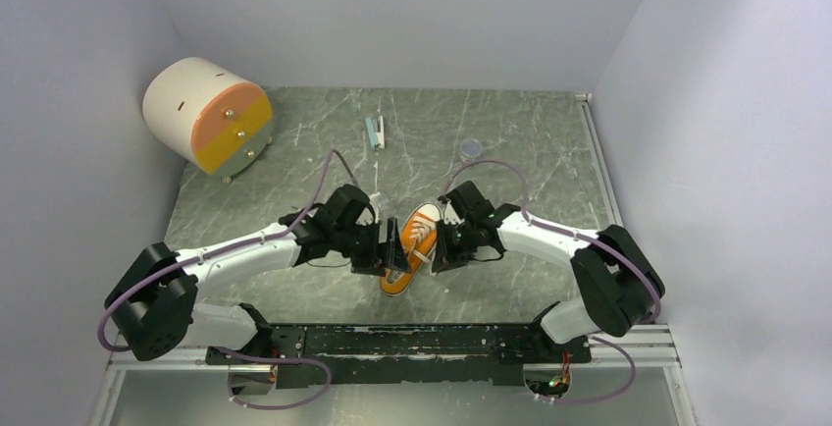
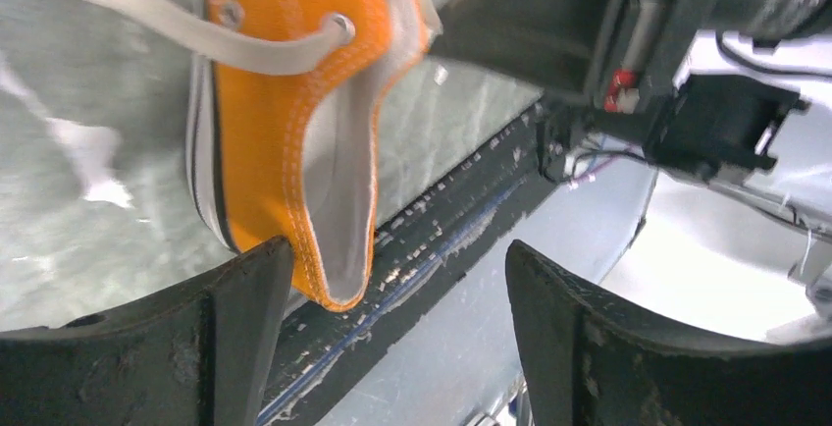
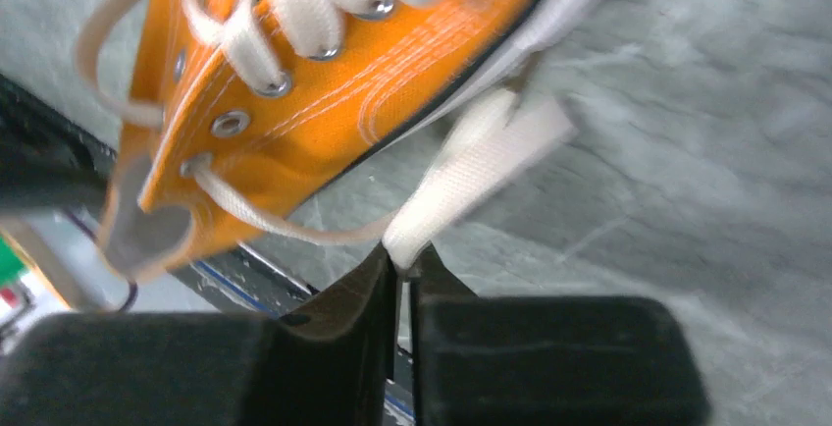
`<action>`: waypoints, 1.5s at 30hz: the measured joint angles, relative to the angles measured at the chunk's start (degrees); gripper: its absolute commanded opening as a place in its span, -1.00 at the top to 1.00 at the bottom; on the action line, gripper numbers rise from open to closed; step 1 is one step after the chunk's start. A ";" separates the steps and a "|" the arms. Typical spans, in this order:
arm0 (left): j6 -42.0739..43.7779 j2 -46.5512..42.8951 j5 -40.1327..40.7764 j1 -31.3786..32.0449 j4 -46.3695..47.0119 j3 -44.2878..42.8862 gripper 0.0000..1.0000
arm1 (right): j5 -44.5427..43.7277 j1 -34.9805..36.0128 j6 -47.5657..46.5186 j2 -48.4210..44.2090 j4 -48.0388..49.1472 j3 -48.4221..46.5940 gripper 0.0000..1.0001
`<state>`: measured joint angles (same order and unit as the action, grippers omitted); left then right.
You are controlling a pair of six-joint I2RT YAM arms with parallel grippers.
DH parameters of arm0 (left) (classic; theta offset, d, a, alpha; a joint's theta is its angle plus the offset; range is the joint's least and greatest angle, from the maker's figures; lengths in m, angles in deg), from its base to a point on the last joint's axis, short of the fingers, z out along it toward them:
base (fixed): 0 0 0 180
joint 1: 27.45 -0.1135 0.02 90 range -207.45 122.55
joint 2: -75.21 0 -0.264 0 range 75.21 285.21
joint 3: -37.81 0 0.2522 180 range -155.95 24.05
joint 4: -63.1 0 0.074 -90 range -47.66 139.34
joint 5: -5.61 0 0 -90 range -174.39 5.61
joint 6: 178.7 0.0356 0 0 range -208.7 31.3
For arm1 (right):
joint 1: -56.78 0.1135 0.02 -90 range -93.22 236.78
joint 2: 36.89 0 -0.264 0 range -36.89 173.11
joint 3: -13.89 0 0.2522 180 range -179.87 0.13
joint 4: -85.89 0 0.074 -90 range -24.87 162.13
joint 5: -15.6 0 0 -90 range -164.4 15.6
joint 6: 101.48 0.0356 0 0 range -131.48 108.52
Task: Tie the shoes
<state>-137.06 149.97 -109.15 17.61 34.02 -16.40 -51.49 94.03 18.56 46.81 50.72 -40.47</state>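
Black fingers [image 3: 338, 338] of the right claw [image 3: 402, 267] are seen closest in the right wrist view. They are pressed together on a flat white lace [image 3: 476, 166], which is pinched at their tips. Its broad end is blurred and reaches up toward the sole of the orange sneaker [image 3: 324, 102]. A thinner run of lace is led from the eyelet nearest the heel to the same pinch. Metal eyelets and crossed lacing can be made out on the upper.

In the left wrist view the left claw [image 2: 392, 254] is held wide apart, and nothing is gripped between its fingers [image 2: 235, 338]. The sneaker's heel collar is found just beside the finger on the left of that picture, partly inside the gap. Whether it is touched cannot be told. A lace is threaded through the top eyelet and drawn off toward the left edge of that picture.

From above, the sneaker is shown lying on the grey marbled bench [image 1: 530, 151], in the middle and toward the near edge. Its white toe cap is turned away from the arm bases and slightly rightward. It is flanked closely by both claws, one at each side.

Well apart, at the far left corner, a white drum [image 1: 201, 112] with an orange and yellow face is set. A small blue and white object [image 1: 376, 132] and a small round disc [image 1: 472, 148] are placed toward the far edge.
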 measured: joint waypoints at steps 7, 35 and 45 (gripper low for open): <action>-5.53 -0.35 0.07 8.79 6.78 3.61 -0.80 | -11.61 -0.35 0.63 -8.00 -7.45 -0.55 1.00; 15.15 2.78 22.49 -14.27 -27.04 -15.43 -0.94 | -20.98 -30.75 0.59 -9.25 -32.24 -8.15 -0.48; 19.96 4.07 16.65 -14.27 -24.57 -14.62 -0.89 | -13.05 -30.67 -0.66 -8.04 -28.22 -2.34 -0.21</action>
<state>-117.11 154.04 -92.49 3.34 9.46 -31.02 -64.53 63.37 17.90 38.77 22.51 -42.81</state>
